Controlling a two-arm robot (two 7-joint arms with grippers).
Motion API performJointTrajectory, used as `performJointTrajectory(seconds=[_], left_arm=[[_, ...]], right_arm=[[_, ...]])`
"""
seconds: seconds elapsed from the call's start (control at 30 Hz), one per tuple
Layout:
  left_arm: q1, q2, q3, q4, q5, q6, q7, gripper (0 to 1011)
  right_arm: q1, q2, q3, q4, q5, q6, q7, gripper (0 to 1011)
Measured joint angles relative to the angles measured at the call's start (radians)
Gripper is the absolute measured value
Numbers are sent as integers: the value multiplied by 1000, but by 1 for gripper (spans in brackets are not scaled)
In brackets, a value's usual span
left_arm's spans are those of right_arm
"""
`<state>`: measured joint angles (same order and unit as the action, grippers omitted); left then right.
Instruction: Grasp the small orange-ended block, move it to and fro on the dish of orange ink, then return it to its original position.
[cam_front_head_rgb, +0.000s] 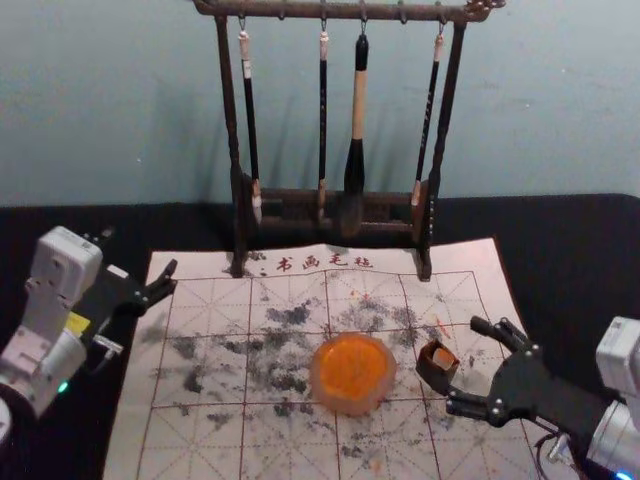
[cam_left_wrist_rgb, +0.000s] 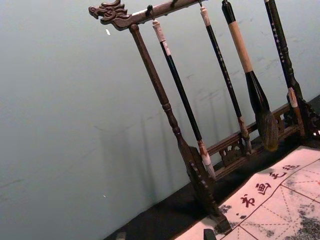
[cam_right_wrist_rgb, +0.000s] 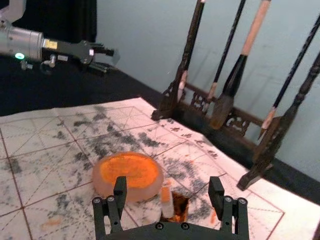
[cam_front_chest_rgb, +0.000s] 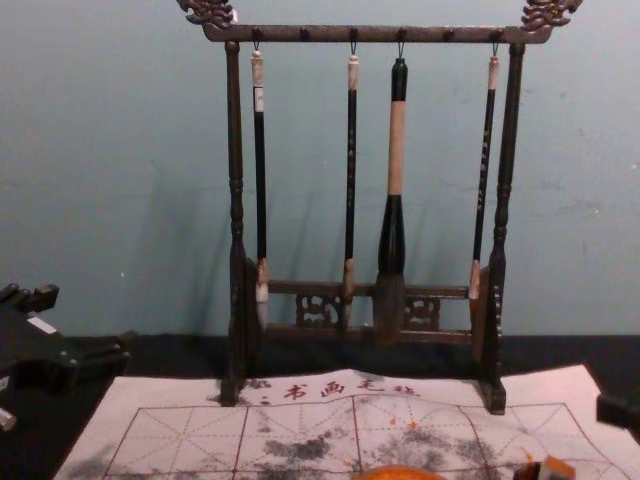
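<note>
The small block (cam_front_head_rgb: 444, 357) leans in a dark square holder (cam_front_head_rgb: 434, 377) right of the dish of orange ink (cam_front_head_rgb: 352, 372). In the right wrist view the pale block (cam_right_wrist_rgb: 167, 201) has an orange end pointing up, beside the dish (cam_right_wrist_rgb: 128, 175). My right gripper (cam_front_head_rgb: 463, 362) stands open just right of the holder; in its wrist view the gripper (cam_right_wrist_rgb: 167, 186) has block and holder between and beyond its fingers, untouched as far as I can tell. My left gripper (cam_front_head_rgb: 141, 254) is parked open at the left; its fingertips edge into the left wrist view (cam_left_wrist_rgb: 165, 235).
A dark wooden rack (cam_front_head_rgb: 330, 195) with several hanging brushes stands behind the dish, at the back of the ink-stained paper mat (cam_front_head_rgb: 200, 430). Black cloth (cam_front_head_rgb: 560, 240) surrounds the mat, and a wall rises behind the rack.
</note>
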<state>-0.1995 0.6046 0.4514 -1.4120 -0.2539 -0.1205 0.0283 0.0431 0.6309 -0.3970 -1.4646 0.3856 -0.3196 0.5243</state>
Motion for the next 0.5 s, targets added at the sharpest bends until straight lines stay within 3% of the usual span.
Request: performJointTrajectory(seconds=[0.5], left_arm=[[0, 0, 0, 0, 0, 0, 0, 1001]], right_arm=[[25, -55, 3, 62, -28, 43, 37, 1002]])
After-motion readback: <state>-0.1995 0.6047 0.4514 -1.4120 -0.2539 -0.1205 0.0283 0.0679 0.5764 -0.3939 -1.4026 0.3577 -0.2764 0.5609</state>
